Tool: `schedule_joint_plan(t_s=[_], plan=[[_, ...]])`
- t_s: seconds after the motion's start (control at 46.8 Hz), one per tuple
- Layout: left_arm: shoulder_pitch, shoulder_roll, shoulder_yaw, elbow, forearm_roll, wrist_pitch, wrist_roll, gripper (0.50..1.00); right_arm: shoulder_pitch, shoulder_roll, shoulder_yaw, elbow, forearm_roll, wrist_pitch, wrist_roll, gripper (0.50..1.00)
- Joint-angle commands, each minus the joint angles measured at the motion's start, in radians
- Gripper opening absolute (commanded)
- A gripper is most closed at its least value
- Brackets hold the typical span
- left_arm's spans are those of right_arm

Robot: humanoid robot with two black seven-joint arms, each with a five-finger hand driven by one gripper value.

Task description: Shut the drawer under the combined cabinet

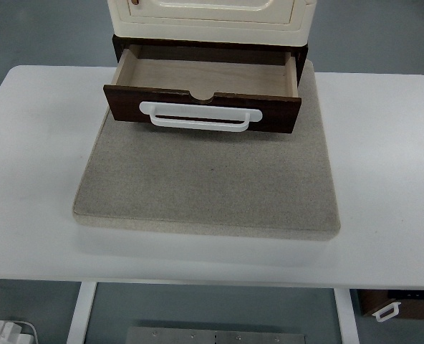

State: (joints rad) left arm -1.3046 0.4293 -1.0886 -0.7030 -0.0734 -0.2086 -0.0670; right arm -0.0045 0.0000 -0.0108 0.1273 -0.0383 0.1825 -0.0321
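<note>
A dark brown wooden drawer [202,107] stands pulled out from under the cream cabinet [210,16] at the top centre. Its pale wooden inside [205,74] holds nothing. A white bar handle [200,116] runs across the drawer's front panel. The cabinet and drawer rest on a grey-beige mat [208,179]. Neither robot hand shows in the top view.
The mat lies on a white table [384,179] whose front edge runs across the lower part of the view. On the floor at the lower right sits another brown drawer-like box with a white handle [386,311]. White cables and a plug [1,331] lie at the lower left.
</note>
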Motion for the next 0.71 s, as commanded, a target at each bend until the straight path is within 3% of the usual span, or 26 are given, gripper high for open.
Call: schedule_joint_plan(t_s=[0.0,0.256,0.684], plan=[[0.002,0.028,0.016,-0.110,0.000,0.018,0.003,1.000,0.000,0.000,0.000,0.000,0.000,0.000,0.000,0.952],[-0.013,0.055,0.104,-0.392,0.000,0.089,0.003,1.000,0.000,0.000,0.000,0.000,0.000,0.000,0.000,0.952],[-0.074,0.045,0.368,-0.661,0.012,0.104,-0.004,1.000,0.000,0.000,0.000,0.000,0.000,0.000,0.000,0.952]])
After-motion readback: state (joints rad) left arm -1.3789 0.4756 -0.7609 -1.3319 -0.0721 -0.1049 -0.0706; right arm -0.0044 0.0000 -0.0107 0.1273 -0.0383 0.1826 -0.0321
